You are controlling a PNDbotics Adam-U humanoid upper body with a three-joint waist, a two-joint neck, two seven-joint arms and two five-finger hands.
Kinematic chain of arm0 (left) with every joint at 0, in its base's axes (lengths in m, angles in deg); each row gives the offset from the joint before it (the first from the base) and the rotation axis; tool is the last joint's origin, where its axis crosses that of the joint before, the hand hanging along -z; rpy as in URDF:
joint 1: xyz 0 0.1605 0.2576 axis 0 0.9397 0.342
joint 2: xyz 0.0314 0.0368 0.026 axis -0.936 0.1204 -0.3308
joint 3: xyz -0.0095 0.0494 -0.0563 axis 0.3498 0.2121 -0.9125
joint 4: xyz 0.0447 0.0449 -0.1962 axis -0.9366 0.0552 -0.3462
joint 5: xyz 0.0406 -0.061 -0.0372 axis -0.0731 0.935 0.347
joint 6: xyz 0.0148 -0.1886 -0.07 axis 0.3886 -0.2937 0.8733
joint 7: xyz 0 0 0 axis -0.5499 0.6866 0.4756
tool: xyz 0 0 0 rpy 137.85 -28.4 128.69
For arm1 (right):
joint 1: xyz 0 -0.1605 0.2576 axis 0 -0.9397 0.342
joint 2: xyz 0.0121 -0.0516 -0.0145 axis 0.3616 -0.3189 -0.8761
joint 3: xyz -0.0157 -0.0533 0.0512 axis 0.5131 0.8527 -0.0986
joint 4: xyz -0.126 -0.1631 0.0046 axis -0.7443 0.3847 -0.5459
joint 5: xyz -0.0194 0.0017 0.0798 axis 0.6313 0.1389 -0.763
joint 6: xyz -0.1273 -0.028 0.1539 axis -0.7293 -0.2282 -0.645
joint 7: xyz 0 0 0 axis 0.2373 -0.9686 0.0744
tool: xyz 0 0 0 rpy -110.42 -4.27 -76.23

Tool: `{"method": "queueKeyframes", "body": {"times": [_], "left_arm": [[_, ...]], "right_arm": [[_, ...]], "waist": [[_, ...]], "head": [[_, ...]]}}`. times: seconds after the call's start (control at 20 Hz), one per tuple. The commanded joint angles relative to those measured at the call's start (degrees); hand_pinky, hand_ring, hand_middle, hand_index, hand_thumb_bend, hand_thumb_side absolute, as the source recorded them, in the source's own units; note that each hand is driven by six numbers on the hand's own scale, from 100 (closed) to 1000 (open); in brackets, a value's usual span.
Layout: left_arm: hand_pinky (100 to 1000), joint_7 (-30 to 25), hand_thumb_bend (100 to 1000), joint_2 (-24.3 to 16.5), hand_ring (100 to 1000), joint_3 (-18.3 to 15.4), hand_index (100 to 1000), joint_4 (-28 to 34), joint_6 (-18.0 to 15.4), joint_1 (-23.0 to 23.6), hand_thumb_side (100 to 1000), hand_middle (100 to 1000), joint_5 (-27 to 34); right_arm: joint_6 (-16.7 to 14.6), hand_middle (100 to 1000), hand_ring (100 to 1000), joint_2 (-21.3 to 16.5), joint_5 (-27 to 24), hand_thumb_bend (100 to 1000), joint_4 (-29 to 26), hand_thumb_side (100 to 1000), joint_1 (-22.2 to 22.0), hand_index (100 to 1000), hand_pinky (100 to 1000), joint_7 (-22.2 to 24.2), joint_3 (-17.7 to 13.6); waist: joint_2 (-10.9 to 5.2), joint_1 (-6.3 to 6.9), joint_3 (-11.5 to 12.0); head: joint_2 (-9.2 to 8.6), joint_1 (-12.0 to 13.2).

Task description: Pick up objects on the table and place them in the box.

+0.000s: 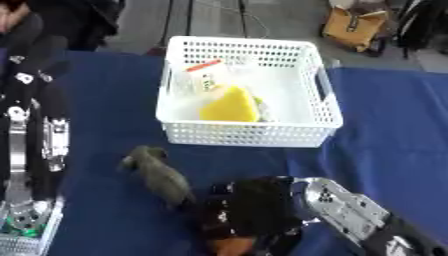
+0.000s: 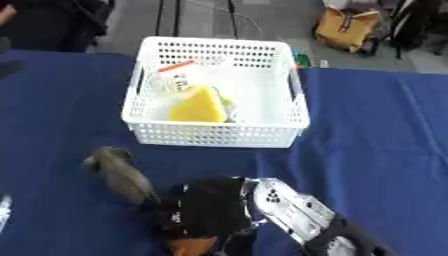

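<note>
Items already in the white box (image 1: pixel 248 132) by the table's far edge: yellow wedge (image 1: pixel 231 105), clear packet with a red strip. Grey object (image 1: pixel 160 176) left on blue table (image 1: pixel 385 150). Right hand (image 1: pixel 249 212), near edge, curled over something orange (image 1: pixel 231 246). Left hand at the left edge; whether it is open, and how high it is, can't be made out.

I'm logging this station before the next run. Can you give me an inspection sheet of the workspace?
Surface: table under a blue cloth.
Job's things: white basket at the far middle holds a yellow wedge and a clear packet with a red end; a grey object lies on the cloth in front of the basket.
Clutter: another white basket at the near left corner.
Hands: right hand low near the front edge, over something orange; fingers not readable. Left arm along the left edge; whether its hand is open, and how high it is, not made out.
Cables: dark lines on the floor beyond the table.
Surroundings: tan bag on the floor.
</note>
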Motion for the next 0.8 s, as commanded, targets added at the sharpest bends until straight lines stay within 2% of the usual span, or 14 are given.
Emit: {"method": "queueKeyframes", "body": {"times": [0.05,0.2,0.25,0.3,0.35,0.4,0.45,0.8], "left_arm": [[812,-0.1,100,-0.4,904,0.0,911,0.8,0.1,-0.3,934,984,0.2],[812,-0.1,100,-0.3,904,-0.1,910,0.8,0.2,-0.3,934,984,0.1],[813,0.0,100,-0.3,904,-0.1,907,0.8,0.3,-0.3,933,983,0.1],[813,0.0,100,-0.4,904,-0.2,907,0.8,0.4,-0.2,933,983,0.0],[814,0.1,100,-0.4,905,-0.2,907,0.8,0.5,-0.2,931,983,0.0],[814,0.1,100,-0.4,905,-0.2,907,0.8,0.5,-0.2,931,983,0.0],[814,0.1,100,-0.4,905,-0.2,907,0.8,0.6,-0.2,931,982,-0.1],[815,0.2,100,-0.5,905,-0.2,904,0.8,0.8,-0.1,928,980,-0.2]], "right_arm": [[-1.0,987,804,-0.3,0.9,315,1.4,502,1.2,1000,720,-0.2,-0.7],[-1.0,987,802,-0.3,1.1,315,2.7,500,1.3,1000,718,-1.1,-0.9],[-1.0,981,767,-0.4,1.1,300,3.1,472,1.3,1000,649,-1.3,-0.7],[-1.0,981,767,-0.5,0.9,300,3.4,472,1.3,1000,649,-1.5,-0.5],[-1.0,972,735,-0.5,0.5,292,3.5,461,1.3,1000,587,-1.6,-0.3],[-1.0,972,735,-0.6,0.1,292,3.6,461,1.3,1000,587,-1.6,-0.1],[-1.0,962,686,-0.7,-0.5,280,3.6,442,1.4,1000,510,-1.6,0.0],[-1.0,937,633,-1.5,-6.3,279,4.1,385,1.8,1000,426,1.0,0.2]], "waist": [[-0.95,0.39,0.1],[-0.93,0.43,0.0],[-0.93,0.45,0.0],[-0.95,0.47,0.0],[-0.97,0.49,0.0],[-0.98,0.5,-0.1],[-1.0,0.51,-0.1],[-1.14,0.55,-0.3]], "head": [[-0.77,-0.1],[-0.81,-0.1],[-0.81,-0.1],[-0.8,-0.1],[-0.8,-0.1],[-0.8,-0.1],[-0.81,0.0],[-0.95,0.1]]}}
